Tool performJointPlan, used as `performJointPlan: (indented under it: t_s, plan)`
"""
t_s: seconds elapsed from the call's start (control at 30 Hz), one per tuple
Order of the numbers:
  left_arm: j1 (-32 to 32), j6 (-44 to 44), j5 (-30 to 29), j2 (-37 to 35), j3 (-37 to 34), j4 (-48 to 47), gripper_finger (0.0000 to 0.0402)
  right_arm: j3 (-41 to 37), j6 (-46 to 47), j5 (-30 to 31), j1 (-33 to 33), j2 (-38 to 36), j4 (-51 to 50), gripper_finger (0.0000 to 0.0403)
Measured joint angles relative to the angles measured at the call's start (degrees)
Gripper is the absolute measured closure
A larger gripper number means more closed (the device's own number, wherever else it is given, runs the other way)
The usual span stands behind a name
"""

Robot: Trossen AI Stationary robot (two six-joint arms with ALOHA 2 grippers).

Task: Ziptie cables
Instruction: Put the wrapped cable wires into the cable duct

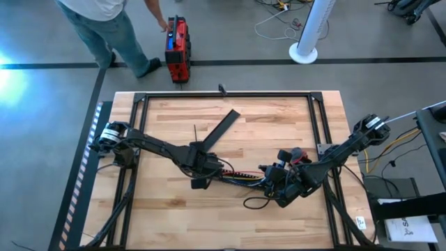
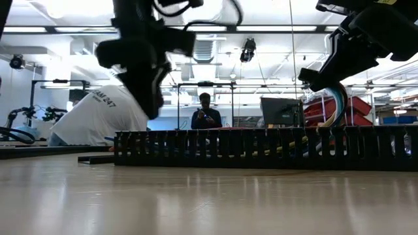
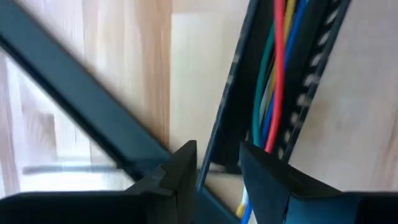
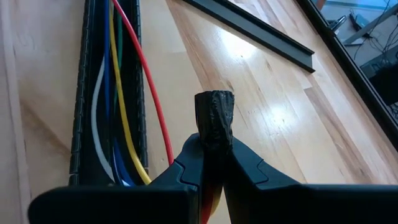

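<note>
Two grippers flank the cables (image 1: 240,178), which run lengthwise inside the slotted bar (image 2: 261,147); left gripper (image 3: 217,163) jaws parted above the bar; right gripper (image 4: 214,146) clamped on a dark taped stub (image 4: 214,118) at the bar's other end.

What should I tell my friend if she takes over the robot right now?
Left gripper: open, fingers hovering above the black slotted channel, near the table's middle.
Right gripper: shut on a small black taped piece, hovering at the other end of the channel.
Cables: red, yellow, white, blue and green wires lying inside the slotted channel on the wooden table. A second flat black bar lies loose nearby.
Done: cables gathered in the channel.
Left: no zip tie is seen around the cables, so tying them is still to do.
</note>
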Motion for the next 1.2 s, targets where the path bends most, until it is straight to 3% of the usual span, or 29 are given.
performJointPlan:
  t_s: [0.3, 0.6, 0.73, 0.93, 1.2]
  plan:
    - [0.98, 5.80, 0.00, 2.37, -0.56, 7.89, 0.0301, 0.20, -0.83, -0.30, 0.96, -0.47, -0.04, 0.0382]
    - [2.30, 6.76, -0.01, 6.05, -0.64, 9.04, 0.0309, 0.85, -1.49, -0.10, 2.53, -2.27, 0.00, 0.0382]
    - [2.45, 6.58, 0.46, 7.21, -0.66, 9.06, 0.0328, 0.85, -1.49, -0.10, 3.63, -2.34, -0.04, 0.0382]
    - [2.39, 6.48, 2.26, 7.16, -0.69, 8.76, 0.0390, 0.85, -1.49, -0.67, 5.52, -2.38, -0.04, 0.0382]
    - [2.38, 2.81, 3.48, 6.86, -0.69, 5.77, 0.0399, 0.87, -0.83, -1.70, 8.86, -3.87, -0.05, 0.0382]
